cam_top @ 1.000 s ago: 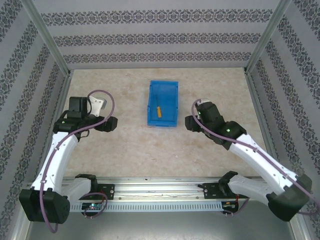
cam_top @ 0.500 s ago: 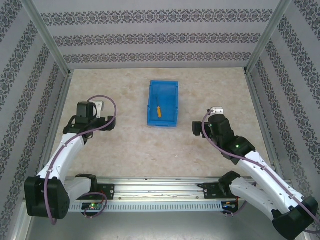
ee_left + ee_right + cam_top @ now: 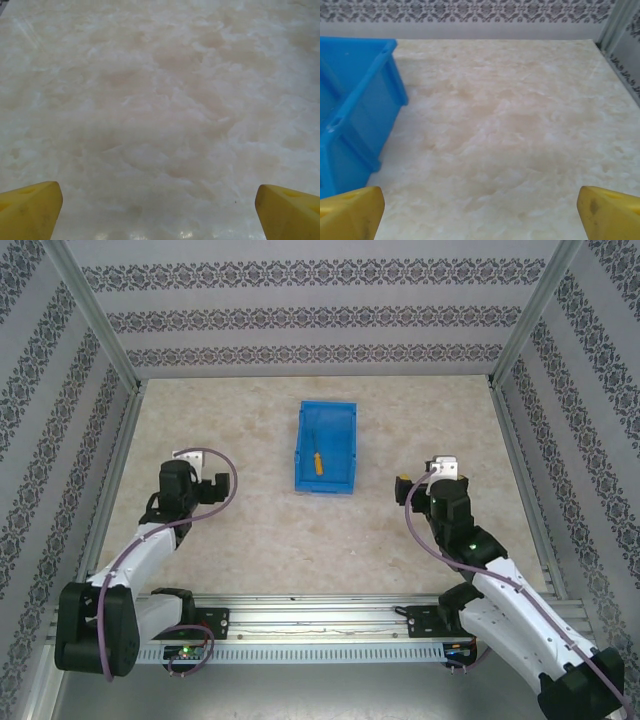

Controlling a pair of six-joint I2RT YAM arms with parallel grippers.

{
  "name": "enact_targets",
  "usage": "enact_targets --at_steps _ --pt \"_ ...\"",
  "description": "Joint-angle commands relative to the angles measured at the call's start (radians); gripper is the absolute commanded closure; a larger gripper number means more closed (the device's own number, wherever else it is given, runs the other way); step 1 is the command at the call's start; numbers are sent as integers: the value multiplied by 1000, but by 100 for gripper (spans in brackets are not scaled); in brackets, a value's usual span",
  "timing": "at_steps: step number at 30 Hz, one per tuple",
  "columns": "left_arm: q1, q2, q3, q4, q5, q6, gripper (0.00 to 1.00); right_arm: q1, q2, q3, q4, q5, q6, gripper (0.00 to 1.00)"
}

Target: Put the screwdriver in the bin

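The bright blue bin point(image 3: 326, 448) sits at the middle of the table, and its near right corner point(image 3: 350, 110) fills the left side of the right wrist view. Inside the bin lies the small screwdriver point(image 3: 316, 461) with its orange handle. My left gripper point(image 3: 159, 212) is open over bare table, well left of the bin, with yellow fingertips point(image 3: 30, 207) wide apart. My right gripper point(image 3: 480, 215) is open too, right of the bin, with nothing between its fingertips point(image 3: 610, 210). In the top view the left wrist point(image 3: 178, 485) and right wrist point(image 3: 440, 498) are out at mid-table.
Patterned walls with metal corner posts point(image 3: 105, 335) enclose the pale marble-look table point(image 3: 250, 530). A rail with the arm bases point(image 3: 320, 620) runs along the near edge. Open tabletop lies on both sides of the bin.
Both arms have moved only a little, still on either side of the bin. The screwdriver has stayed in the bin throughout.
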Motion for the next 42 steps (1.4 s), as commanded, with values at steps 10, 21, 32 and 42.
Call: enact_targets --at_steps 10,21,32,42 --pt "-10 224 -208 824 -63 58 1 -232 66 -126 365 -69 -87 2" --pt "-10 518 -256 1183 -133 36 1 -342 296 -302 861 -145 -84 2" --pt "-10 488 -179 988 -202 10 1 -403 810 -141 1109 -359 -133 2" --pt "-2 484 -96 833 -175 9 1 -407 820 -108 1086 -393 -144 2"
